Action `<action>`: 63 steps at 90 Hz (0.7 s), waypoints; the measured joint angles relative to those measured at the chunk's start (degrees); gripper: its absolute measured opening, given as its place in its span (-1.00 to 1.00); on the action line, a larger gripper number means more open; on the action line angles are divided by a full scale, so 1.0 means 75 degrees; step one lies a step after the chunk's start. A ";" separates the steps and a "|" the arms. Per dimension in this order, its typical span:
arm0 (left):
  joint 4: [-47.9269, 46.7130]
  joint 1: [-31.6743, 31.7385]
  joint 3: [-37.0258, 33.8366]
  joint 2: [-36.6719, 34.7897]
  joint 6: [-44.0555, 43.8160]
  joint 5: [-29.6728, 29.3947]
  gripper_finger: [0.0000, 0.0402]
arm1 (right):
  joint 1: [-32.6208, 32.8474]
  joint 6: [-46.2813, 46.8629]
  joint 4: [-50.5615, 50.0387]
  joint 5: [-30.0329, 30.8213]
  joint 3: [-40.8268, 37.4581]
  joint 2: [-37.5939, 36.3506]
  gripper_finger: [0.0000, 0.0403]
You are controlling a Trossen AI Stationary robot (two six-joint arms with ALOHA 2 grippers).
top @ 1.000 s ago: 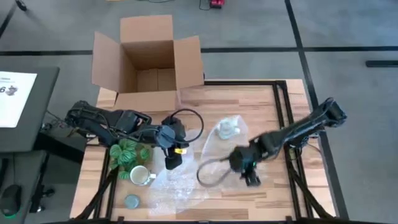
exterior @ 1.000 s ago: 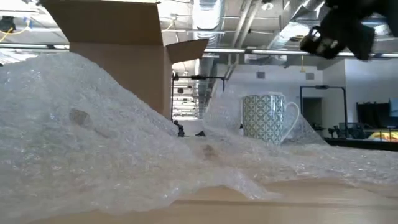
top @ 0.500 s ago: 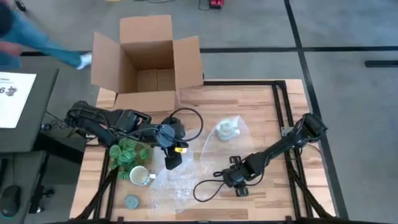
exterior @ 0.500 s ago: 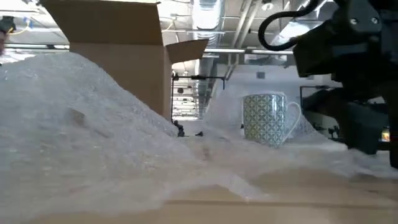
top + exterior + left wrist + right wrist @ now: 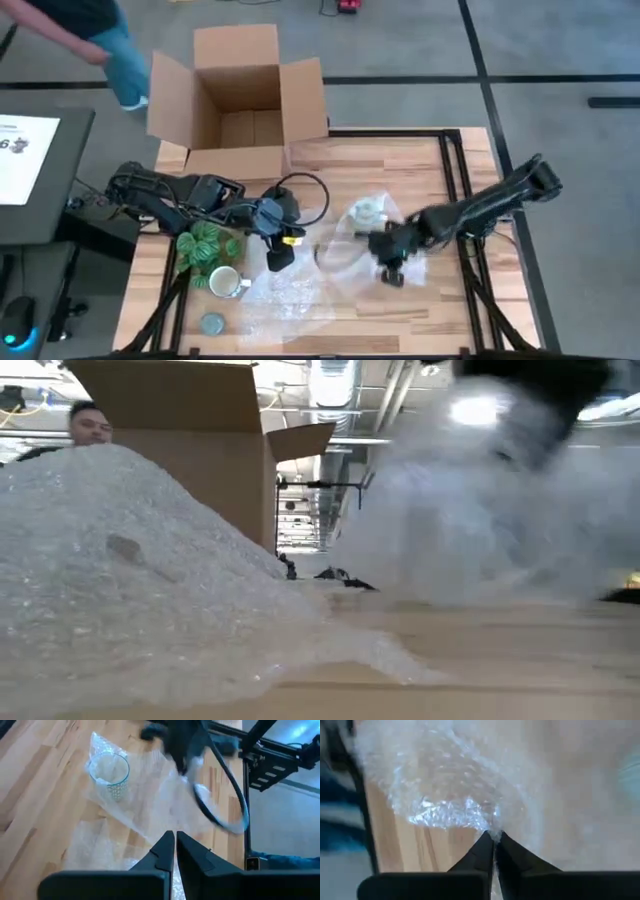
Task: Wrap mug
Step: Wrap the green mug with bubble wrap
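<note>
A white mug with a teal pattern [image 5: 368, 211] stands upright on a clear bubble-wrap sheet [image 5: 300, 292] in mid-table; the left wrist view shows it too [image 5: 111, 770]. My right gripper [image 5: 392, 272] is just near of it, shut on the wrap. My left gripper [image 5: 279, 260] hovers shut over the sheet's left part. A white-cream mug [image 5: 224, 282] stands on the table at the near left, beside a green patterned bundle [image 5: 205, 248]. In the low view the lifted wrap [image 5: 480, 510] hides the patterned mug. My right gripper pinches an edge of the bubble wrap [image 5: 490, 831] between its two fingertips. The held part is lifted off the table on the near side of the patterned mug, and the rest of the sheet trails down onto the wood. One layer or several, I cannot tell. My left gripper: I cannot tell whether its fingertips touch the wrap below them.
An open cardboard box [image 5: 240, 100] stands at the far left edge. A grey-blue disc [image 5: 212, 323] lies near the front left corner. Black cable loops [image 5: 300, 195] hang by both arms. A person [image 5: 100, 40] moves past the far left, beyond the table.
My right gripper dipped toward the table's near edge, down to the wrap, then rose and went back toward the patterned mug with the wrap's edge. That part of the sheet now stands lifted and veils the mug in the low view. A person has walked in at the far left.
</note>
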 joint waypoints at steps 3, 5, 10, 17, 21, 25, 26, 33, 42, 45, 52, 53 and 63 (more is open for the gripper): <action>0.0000 -0.0003 0.0000 0.0000 0.0093 0.0000 -1.00 | -0.0248 -0.0044 -0.0026 0.0055 0.0017 -0.0164 -1.00; -0.0004 -0.0003 0.0000 0.0000 0.0146 0.0000 -1.00 | -0.0417 -0.0073 -0.0034 0.0086 0.0019 -0.0243 -1.00; -0.0009 0.0000 0.0000 0.0000 0.0262 -0.0004 -1.00 | -0.0864 -0.0107 -0.0061 0.0191 0.0003 -0.0370 -1.00; -0.0009 0.0032 0.0000 0.0000 0.0423 -0.0006 -1.00 | -0.1508 -0.0135 -0.0069 0.0225 -0.0013 -0.0510 -1.00; -0.0009 0.0032 0.0000 0.0000 0.0446 -0.0006 -1.00 | -0.1845 -0.0154 -0.0034 0.0248 0.0000 -0.0601 -1.00; -0.0009 0.0032 0.0000 0.0000 0.0449 -0.0006 -1.00 | -0.2155 -0.0208 0.0000 0.0294 0.0005 -0.0633 -1.00; -0.0009 0.0034 0.0000 0.0000 0.0451 -0.0006 -1.00 | -0.2231 -0.0235 0.0014 0.0296 0.0005 -0.0633 -1.00; -0.0003 0.0038 0.0000 0.0000 0.0533 -0.0012 -1.00 | -0.2656 -0.0382 0.0199 0.0272 0.0002 -0.0612 -1.00; -0.0003 0.0038 0.0000 0.0000 0.0542 -0.0015 -1.00 | -0.3105 -0.0522 0.0571 0.0210 0.0002 -0.0600 -1.00; -0.0003 0.0038 0.0000 0.0000 0.0542 -0.0015 -1.00 | -0.3248 -0.0536 0.0656 0.0210 0.0005 -0.0568 -1.00; 0.0003 0.0035 0.0000 0.0000 0.0542 -0.0017 -1.00 | -0.3557 -0.0540 0.0733 0.0210 0.0005 -0.0448 -1.00; 0.0003 0.0035 0.0000 0.0000 0.0541 -0.0019 -1.00 | -0.3597 -0.0540 0.0747 0.0210 0.0005 -0.0427 -1.00; 0.0096 0.0038 0.0000 0.0019 0.0584 -0.0092 -1.00 | -0.3956 -0.0540 0.0762 0.0210 0.0005 -0.0147 -1.00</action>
